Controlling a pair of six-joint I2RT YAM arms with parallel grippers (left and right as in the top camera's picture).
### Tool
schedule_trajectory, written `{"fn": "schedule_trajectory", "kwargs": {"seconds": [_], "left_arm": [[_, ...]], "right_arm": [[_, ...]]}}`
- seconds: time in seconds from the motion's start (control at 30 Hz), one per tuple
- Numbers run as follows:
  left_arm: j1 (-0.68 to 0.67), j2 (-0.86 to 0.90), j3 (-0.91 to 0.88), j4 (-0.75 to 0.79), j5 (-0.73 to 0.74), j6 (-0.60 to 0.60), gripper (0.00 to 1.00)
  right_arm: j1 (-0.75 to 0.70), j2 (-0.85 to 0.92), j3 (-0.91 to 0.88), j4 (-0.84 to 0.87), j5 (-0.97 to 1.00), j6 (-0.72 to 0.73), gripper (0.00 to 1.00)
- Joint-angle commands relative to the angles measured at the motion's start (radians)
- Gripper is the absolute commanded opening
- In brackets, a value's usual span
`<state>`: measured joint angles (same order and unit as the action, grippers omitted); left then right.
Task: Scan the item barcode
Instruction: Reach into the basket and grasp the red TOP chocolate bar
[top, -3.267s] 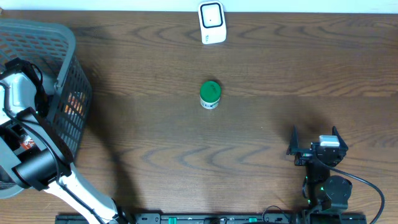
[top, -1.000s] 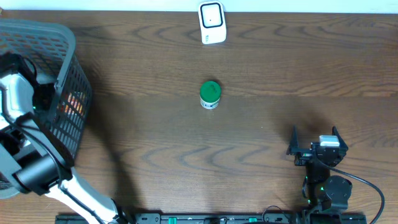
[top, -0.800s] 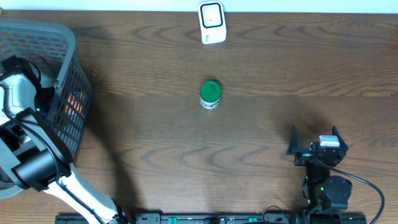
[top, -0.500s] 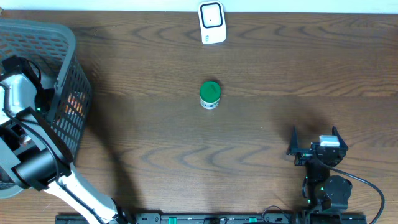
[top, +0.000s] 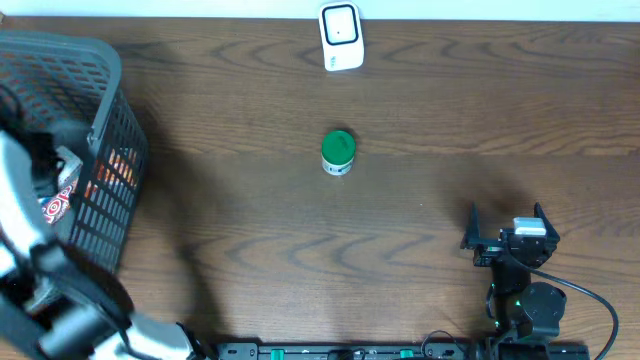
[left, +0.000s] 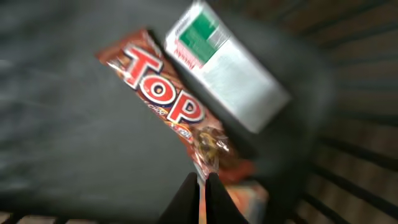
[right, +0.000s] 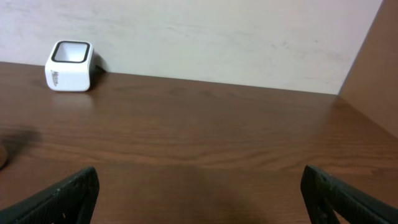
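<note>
Your left gripper (left: 200, 186) has lifted inside the basket (top: 104, 92), pinched shut on nothing above the red "TOP" wrapper (left: 163, 99), just beside a green-and-white box (left: 227, 71). Your right gripper (right: 199, 190) stands wide open, holding nothing.

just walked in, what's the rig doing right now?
The left gripper is down inside the grey basket, shut but empty above a red Top snack bar. A white-and-green box lies beside it. That view is blurred. The right gripper sits open and empty. The white scanner stands at the table's far edge, and nothing is in front of it yet.
</note>
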<state>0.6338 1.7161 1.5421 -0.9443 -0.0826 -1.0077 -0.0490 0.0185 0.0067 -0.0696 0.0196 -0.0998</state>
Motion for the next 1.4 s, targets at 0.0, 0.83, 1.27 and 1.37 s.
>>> {"fn": "schedule_trajectory", "kwargs": {"seconds": [0.0,0.83,1.27,1.37], "left_arm": [[0.018,-0.081,0.001,-0.038,-0.039,0.032,0.07],[0.018,0.282,-0.098,0.11,-0.072,-0.067,0.85],[0.037,0.288,-0.085,0.108,-0.03,0.024,0.07],[0.065,0.182,-0.069,0.086,0.051,0.064,0.07]], "right_arm": [[0.008,-0.002,-0.001,-0.002,0.009,-0.013,0.99],[0.008,-0.001,-0.001,-0.002,0.008,-0.014,0.99],[0.008,-0.001,-0.001,-0.002,0.008,-0.013,0.99],[0.008,-0.001,-0.001,-0.002,0.009,-0.013,0.99]]}}
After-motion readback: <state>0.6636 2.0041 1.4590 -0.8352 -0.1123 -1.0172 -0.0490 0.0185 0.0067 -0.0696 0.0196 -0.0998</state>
